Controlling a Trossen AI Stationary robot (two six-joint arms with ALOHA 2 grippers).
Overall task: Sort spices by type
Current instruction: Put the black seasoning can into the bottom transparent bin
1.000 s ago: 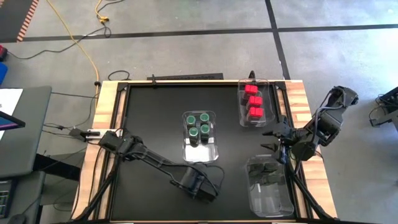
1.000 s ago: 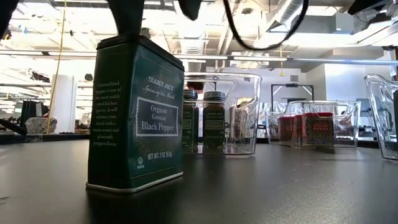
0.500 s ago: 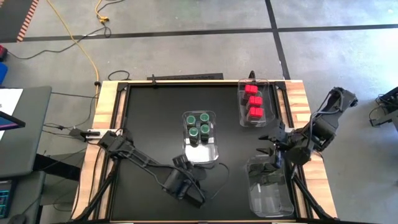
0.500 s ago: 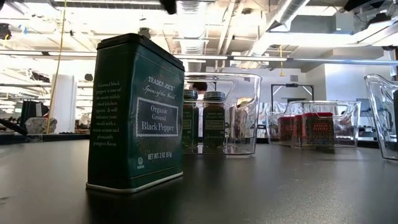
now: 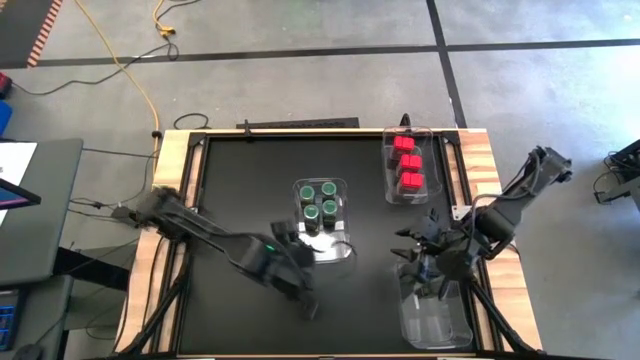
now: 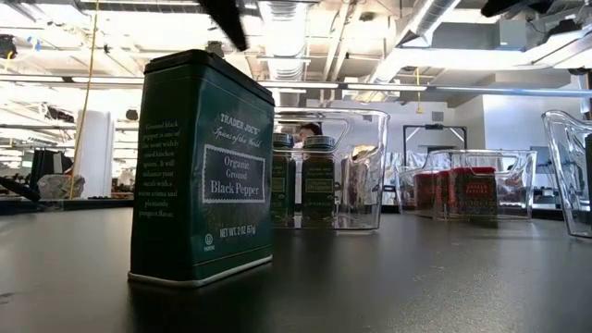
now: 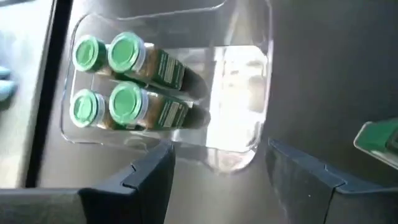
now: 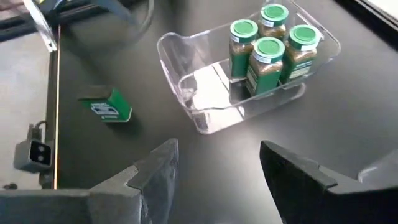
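A dark green black-pepper tin (image 6: 199, 166) stands upright on its base on the black table, near-left of the middle bin; it also shows as the tin (image 8: 106, 106) and the tin (image 7: 378, 140). Several green-topped jars (image 5: 320, 200) stand in the far end of the clear middle bin (image 5: 335, 248). Red boxes (image 5: 407, 165) fill the far right bin (image 5: 390, 190). My left gripper (image 7: 217, 171) hangs open above the table, just near-left of the middle bin, holding nothing. My right gripper (image 8: 221, 165) is open over the far end of the near right bin (image 5: 435, 310).
The near half of the middle bin (image 7: 239, 74) holds nothing. Wooden rails (image 5: 170, 170) edge the black table. Cables lie on the floor beyond the far edge. In the low view a person's head (image 6: 307, 129) shows behind the middle bin.
My left gripper has risen away from the pepper tin, moved toward the table's left and far side, and rolled its wrist; the tin stays standing where it was. My right gripper has moved toward the table's left and near edge, over the near right bin.
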